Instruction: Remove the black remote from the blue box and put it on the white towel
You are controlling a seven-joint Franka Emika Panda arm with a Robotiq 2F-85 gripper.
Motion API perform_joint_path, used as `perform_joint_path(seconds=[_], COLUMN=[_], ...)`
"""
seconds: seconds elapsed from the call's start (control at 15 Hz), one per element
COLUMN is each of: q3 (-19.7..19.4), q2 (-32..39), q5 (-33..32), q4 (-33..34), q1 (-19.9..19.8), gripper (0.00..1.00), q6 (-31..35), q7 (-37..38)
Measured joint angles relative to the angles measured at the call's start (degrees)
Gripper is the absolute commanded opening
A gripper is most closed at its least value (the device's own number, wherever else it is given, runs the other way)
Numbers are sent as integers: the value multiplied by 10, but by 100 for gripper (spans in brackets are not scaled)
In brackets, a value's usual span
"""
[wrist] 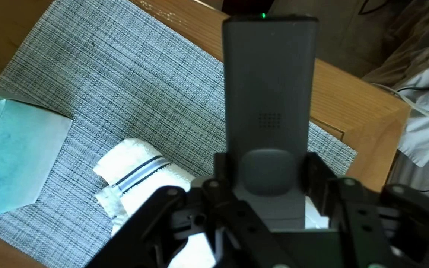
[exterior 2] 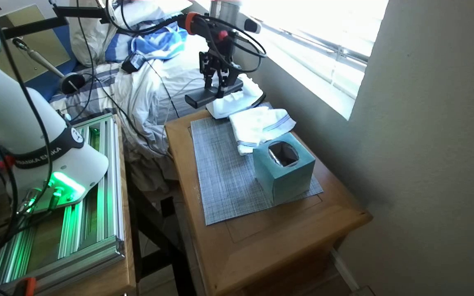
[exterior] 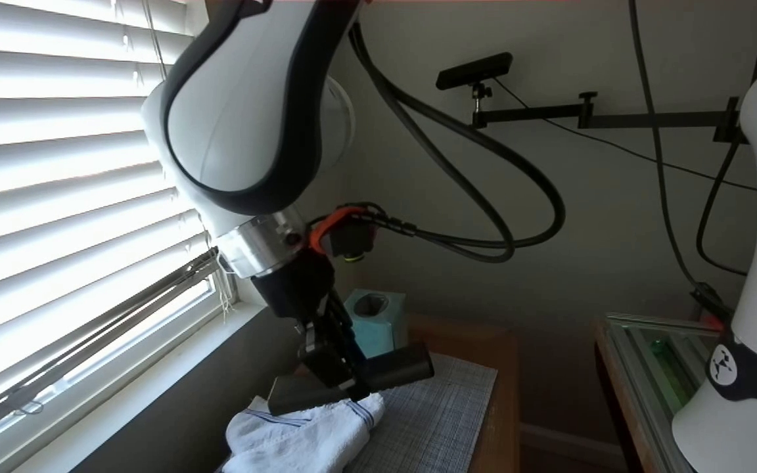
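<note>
The black remote [wrist: 270,82] is held across my gripper [wrist: 268,171], whose fingers are closed on its two long sides. In both exterior views the remote [exterior: 398,368] [exterior 2: 200,98] hangs in the air in the gripper [exterior: 352,387] [exterior 2: 218,88]. The white towel [exterior 2: 247,123] with blue stripes lies folded on the mat; it also shows in the wrist view [wrist: 140,171], partly hidden by the gripper, and below the remote in an exterior view [exterior: 313,440]. The blue box [exterior 2: 284,185] stands upright beside the towel, its round top opening showing; it also shows at the wrist view's left edge [wrist: 17,149].
A grey woven mat [exterior 2: 220,176] lies on the wooden table [exterior 2: 237,263]. Another white item [exterior 2: 231,107] with a dark edge is behind the towel, under the gripper. The window sill and wall [exterior 2: 315,90] run along one side. A bed [exterior 2: 138,98] stands beyond the table.
</note>
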Motion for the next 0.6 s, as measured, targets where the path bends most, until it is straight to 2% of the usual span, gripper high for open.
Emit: perform_joint_path(seconds=[0.4, 0.6], q3=[-12, -20], q2=[39, 75], q5=[22, 40], q4=[3, 21], q1=[-12, -16], gripper=[28, 28], q6=[110, 135], q7=[25, 67])
